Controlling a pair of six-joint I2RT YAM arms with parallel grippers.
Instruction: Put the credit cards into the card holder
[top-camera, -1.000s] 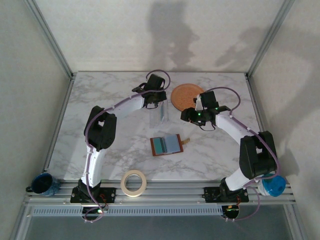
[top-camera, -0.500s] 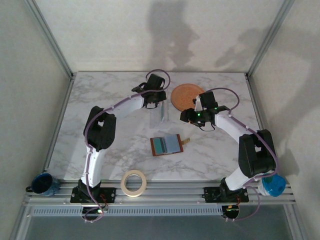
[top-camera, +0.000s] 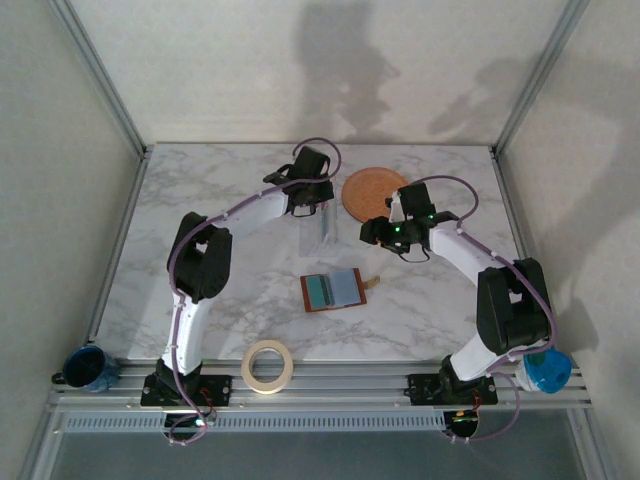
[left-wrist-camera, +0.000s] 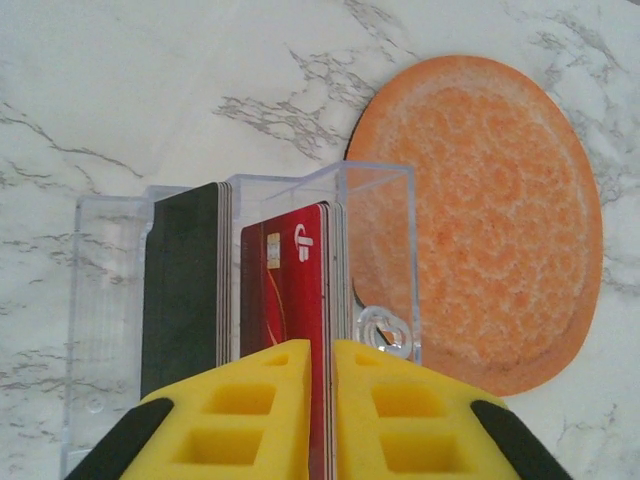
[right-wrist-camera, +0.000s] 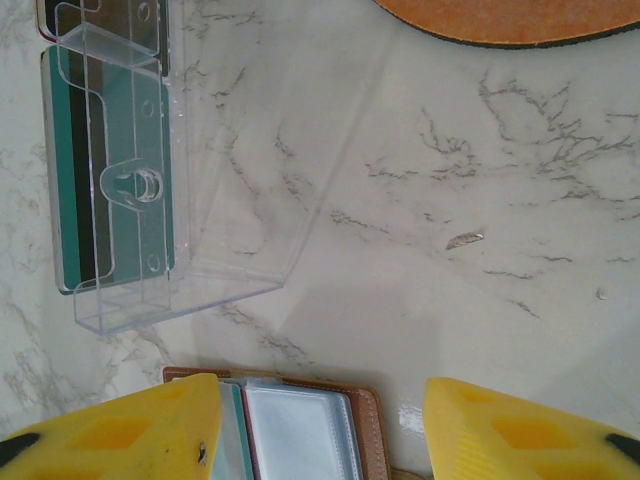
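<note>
My left gripper (left-wrist-camera: 322, 345) is shut on the top edge of a red credit card (left-wrist-camera: 295, 280), which stands upright in a clear plastic box (left-wrist-camera: 380, 200). A dark stack of cards (left-wrist-camera: 185, 280) stands beside it in the same box. From above, the left gripper (top-camera: 318, 212) hangs over the box (top-camera: 320, 235). The card holder (top-camera: 333, 290), a brown wallet, lies open mid-table and shows teal and pale blue-grey faces. My right gripper (right-wrist-camera: 320, 400) is open and empty just above the wallet's far edge (right-wrist-camera: 365, 430). A teal card (right-wrist-camera: 65, 170) shows through the box wall.
A round orange mat (top-camera: 370, 190) lies just behind and between the two grippers. A roll of tape (top-camera: 267, 365) sits at the near edge. A blue mug (top-camera: 88, 367) and a blue object (top-camera: 546, 372) rest at the near rail's corners.
The right gripper has opened slightly wider. The left gripper holds its place on the red card.
</note>
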